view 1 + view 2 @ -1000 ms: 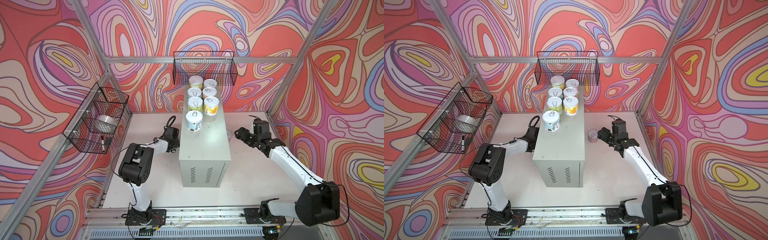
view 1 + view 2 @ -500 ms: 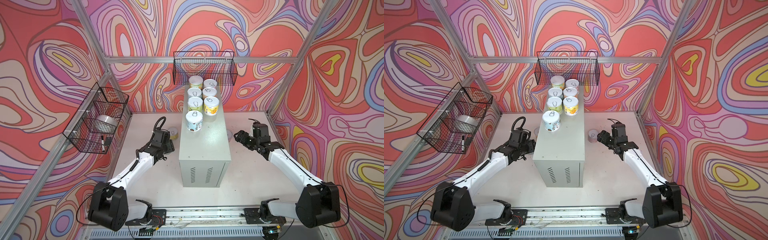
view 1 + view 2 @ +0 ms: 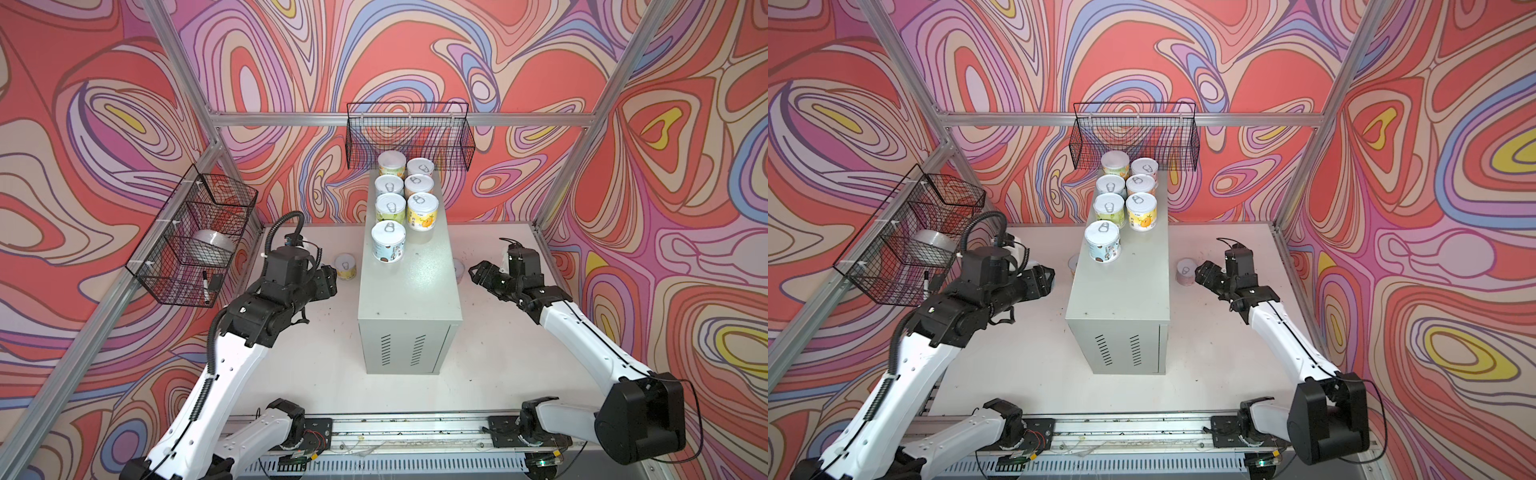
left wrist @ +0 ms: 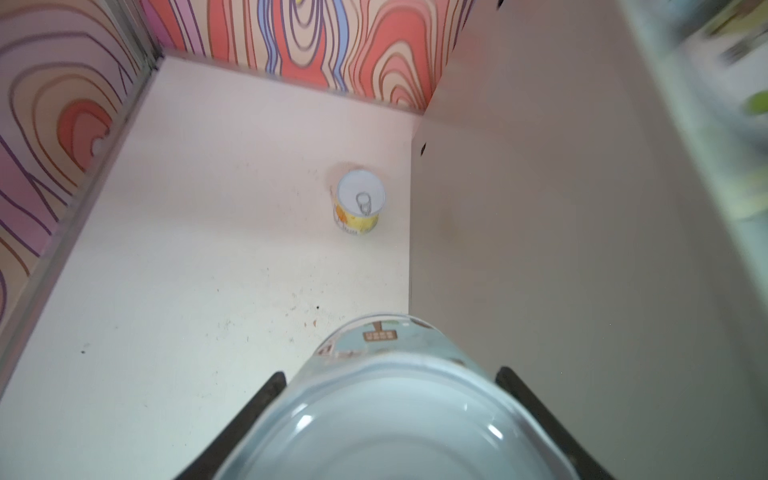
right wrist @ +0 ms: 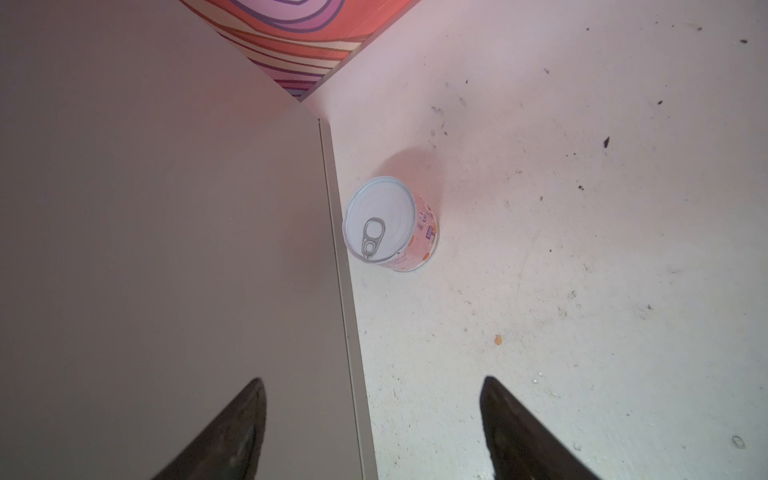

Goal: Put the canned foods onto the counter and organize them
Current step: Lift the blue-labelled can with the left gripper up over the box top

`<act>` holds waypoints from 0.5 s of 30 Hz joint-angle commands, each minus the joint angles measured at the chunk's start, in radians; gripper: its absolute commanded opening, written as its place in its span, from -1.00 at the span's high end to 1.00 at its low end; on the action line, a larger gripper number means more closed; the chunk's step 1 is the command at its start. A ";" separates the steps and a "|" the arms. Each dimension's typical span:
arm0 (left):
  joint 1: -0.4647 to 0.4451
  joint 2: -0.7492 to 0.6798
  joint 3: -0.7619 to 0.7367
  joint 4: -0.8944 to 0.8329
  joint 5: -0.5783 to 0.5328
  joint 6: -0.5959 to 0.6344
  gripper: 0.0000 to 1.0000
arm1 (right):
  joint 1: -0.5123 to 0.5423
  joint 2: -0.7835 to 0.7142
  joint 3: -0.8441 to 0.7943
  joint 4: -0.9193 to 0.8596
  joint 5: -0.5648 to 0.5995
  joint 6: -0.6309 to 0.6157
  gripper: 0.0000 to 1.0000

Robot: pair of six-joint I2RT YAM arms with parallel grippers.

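Several canned foods (image 3: 388, 241) stand in two rows at the far end of the counter (image 3: 409, 286), a grey cabinet. My left gripper (image 4: 390, 376) is shut on a pale blue can (image 4: 386, 415), held left of the counter; in both top views the gripper (image 3: 328, 282) hides that can. A yellow can (image 4: 359, 202) stands on the table beyond it. My right gripper (image 5: 372, 381) is open and empty, short of a pink can (image 5: 388, 224) that stands against the counter's right side (image 3: 1185, 272).
A black wire basket (image 3: 409, 137) hangs on the back wall just above the far cans. A second basket (image 3: 195, 245) on the left wall holds a tape roll and a marker. Aluminium frame posts bound the white table (image 3: 324, 353).
My left arm has swung its elbow out to the front left and risen, with the gripper drawn slightly back from the counter's side. The right gripper has barely moved.
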 commanded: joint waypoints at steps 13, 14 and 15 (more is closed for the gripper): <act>-0.169 0.142 0.677 -0.381 0.016 0.137 1.00 | 0.001 -0.099 -0.004 -0.031 0.035 -0.025 -0.67; -0.212 0.156 0.708 -0.383 -0.008 0.137 1.00 | 0.001 -0.104 -0.003 -0.031 0.037 -0.027 -0.67; -0.256 0.170 0.727 -0.383 -0.032 0.139 1.00 | 0.001 -0.106 -0.002 -0.031 0.037 -0.030 -0.66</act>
